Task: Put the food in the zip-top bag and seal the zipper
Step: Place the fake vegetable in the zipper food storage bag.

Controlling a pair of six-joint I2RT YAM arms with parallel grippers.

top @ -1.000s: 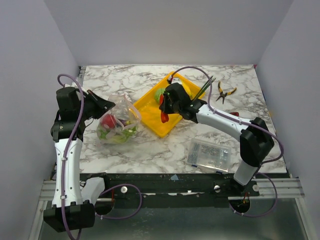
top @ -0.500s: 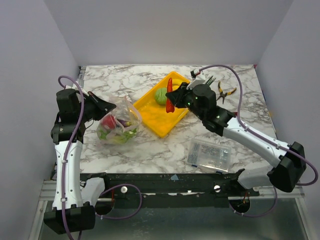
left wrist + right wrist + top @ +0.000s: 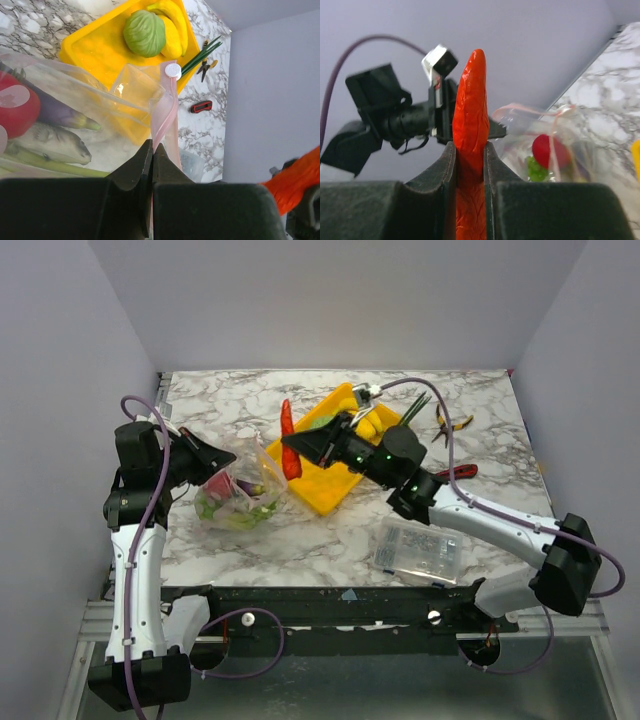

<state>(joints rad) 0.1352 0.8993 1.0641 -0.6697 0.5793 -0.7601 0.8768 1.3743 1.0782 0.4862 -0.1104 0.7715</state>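
Marble tabletop [image 3: 300, 540]: my left pincer [image 3: 152, 147] pinches the zipper [image 3: 165, 110]; my right pincer [image 3: 469, 147], clamping the red pepper [image 3: 471, 100], should centre over the zip-top bag [image 3: 240, 495] mouth.

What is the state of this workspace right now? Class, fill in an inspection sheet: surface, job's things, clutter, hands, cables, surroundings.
Surface: marble table with a yellow tray on it.
Job's things: zip-top bag open, with tomato and fish inside; bananas and green leafy piece in the tray; red pepper in the air near the bag's mouth.
Clutter: pliers, red utility knife, clear box of small parts.
Hands: left hand shut on the zipper; right hand shut on the red pepper.
Cables: purple cable along each arm.
Surroundings: plain grey walls; nothing else seen.
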